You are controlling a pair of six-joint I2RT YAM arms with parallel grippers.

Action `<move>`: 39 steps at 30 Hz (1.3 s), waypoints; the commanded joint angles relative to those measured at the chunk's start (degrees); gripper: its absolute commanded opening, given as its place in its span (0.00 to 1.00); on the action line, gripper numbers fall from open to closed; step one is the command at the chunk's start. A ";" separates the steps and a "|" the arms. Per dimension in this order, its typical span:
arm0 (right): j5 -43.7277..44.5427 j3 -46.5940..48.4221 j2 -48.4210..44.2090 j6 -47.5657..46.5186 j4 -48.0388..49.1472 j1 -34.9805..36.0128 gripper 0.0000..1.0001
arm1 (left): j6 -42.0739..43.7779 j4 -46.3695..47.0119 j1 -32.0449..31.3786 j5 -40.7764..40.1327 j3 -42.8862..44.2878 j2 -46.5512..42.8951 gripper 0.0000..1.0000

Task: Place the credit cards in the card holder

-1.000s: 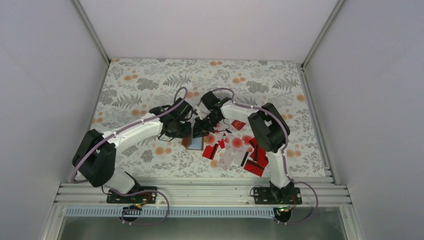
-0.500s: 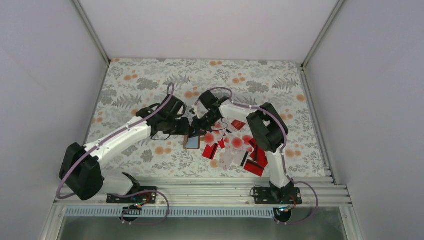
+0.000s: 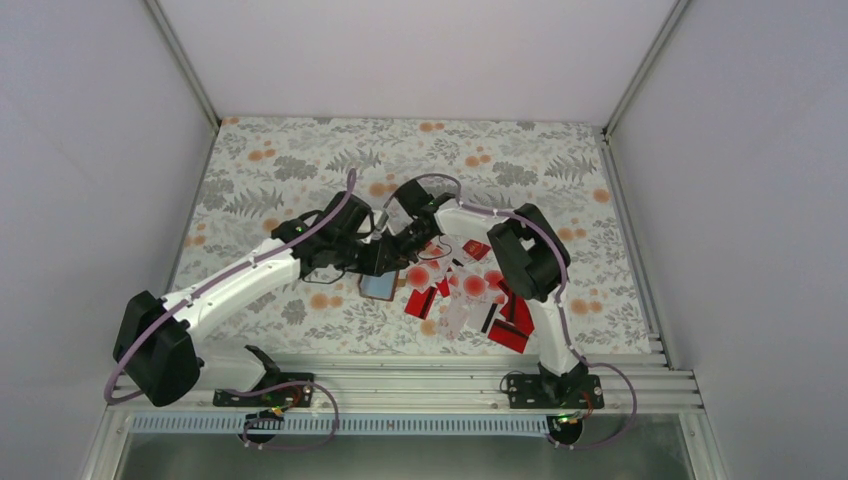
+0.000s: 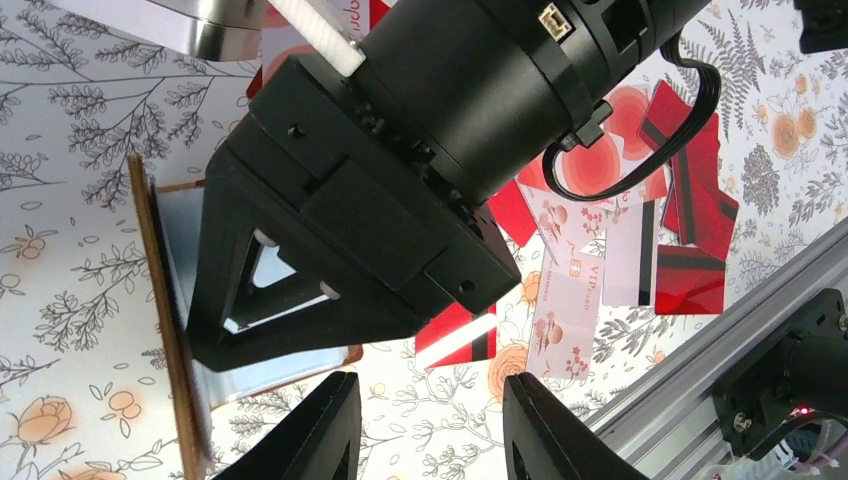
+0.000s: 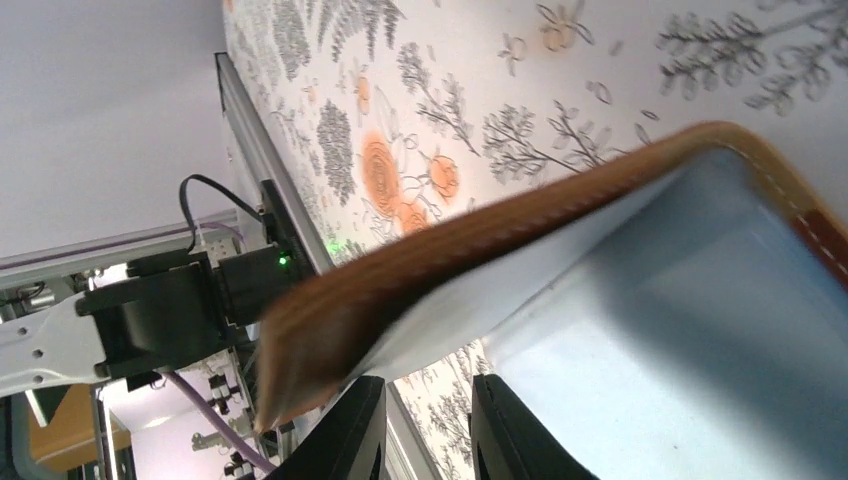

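Floral surface, white enclosure walls. Card holder: open, pale pockets up, just left of scattered credit cards, likely spread for loading. Left end effector: fingers apart, empty, beside holder. Right end effector: fingers slightly parted by raised brown flap, nothing between.

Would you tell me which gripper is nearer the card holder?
Right: the right gripper hangs directly over the holder's blue pocket; the left gripper stands farther off, to one side.

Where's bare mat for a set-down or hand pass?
Free: the mat's far strip by the back wall, and its left side beyond the left arm. Crowded: centre, both arms over the card holder, credit cards strewn right of it.
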 commanded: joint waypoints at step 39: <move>-3.58 7.84 10.13 -8.58 -5.66 -1.40 0.40 | 3.92 3.96 7.61 -6.18 -6.31 14.59 0.35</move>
